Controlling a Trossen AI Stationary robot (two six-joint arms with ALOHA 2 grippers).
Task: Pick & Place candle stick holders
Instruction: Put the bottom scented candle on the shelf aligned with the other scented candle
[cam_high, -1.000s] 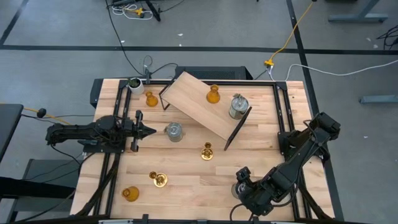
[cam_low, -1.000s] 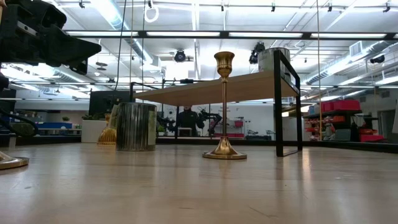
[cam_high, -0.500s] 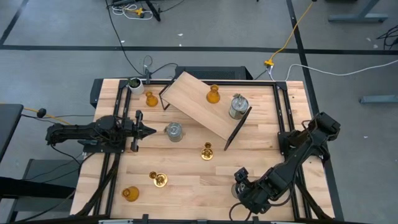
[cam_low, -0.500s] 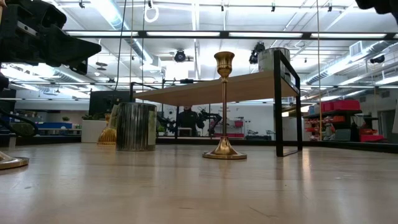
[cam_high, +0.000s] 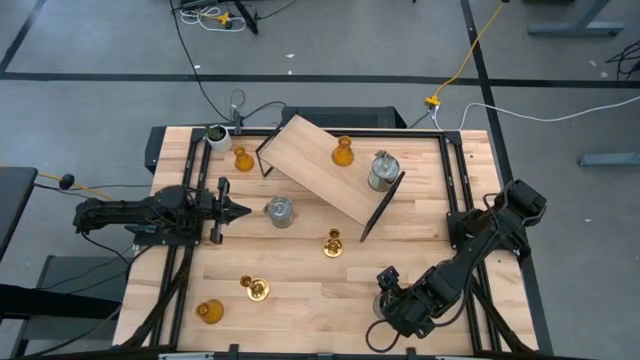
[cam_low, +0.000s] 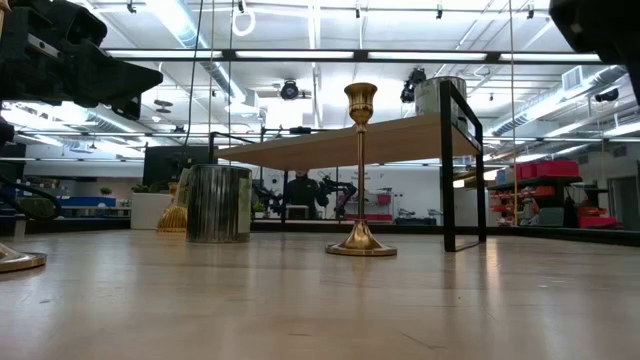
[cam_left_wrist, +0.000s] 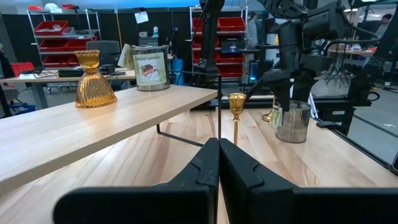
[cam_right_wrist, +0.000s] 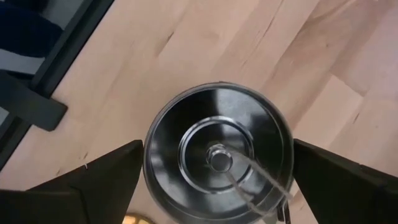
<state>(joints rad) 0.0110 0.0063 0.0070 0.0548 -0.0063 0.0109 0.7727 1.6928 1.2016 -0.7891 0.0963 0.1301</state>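
Note:
My right gripper (cam_right_wrist: 217, 186) hangs open, pointing steeply down, over a silver-grey metal cylinder (cam_right_wrist: 217, 158) that stands upright near the table's front edge; one dark finger (cam_right_wrist: 93, 180) stands on each side of it, and none shows touching it. The left wrist view shows the same cylinder (cam_left_wrist: 292, 121) under that arm. My left gripper (cam_high: 240, 210) waits shut and level at the table's left. Other candle stick holders stand about: a silver one (cam_high: 280, 211), brass ones (cam_high: 333, 243) (cam_high: 256, 289), amber ones (cam_high: 209, 312) (cam_high: 243, 159).
A slanted wooden shelf on black legs (cam_high: 310, 150) crosses the back of the table, with an amber holder (cam_high: 343, 152) and a silver one (cam_high: 382, 171) standing on it. A small white pot with a plant (cam_high: 216, 134) sits at the back left corner.
My right gripper has come down toward the silver cylinder near the table's front edge, staying open. Nothing on the table has moved.

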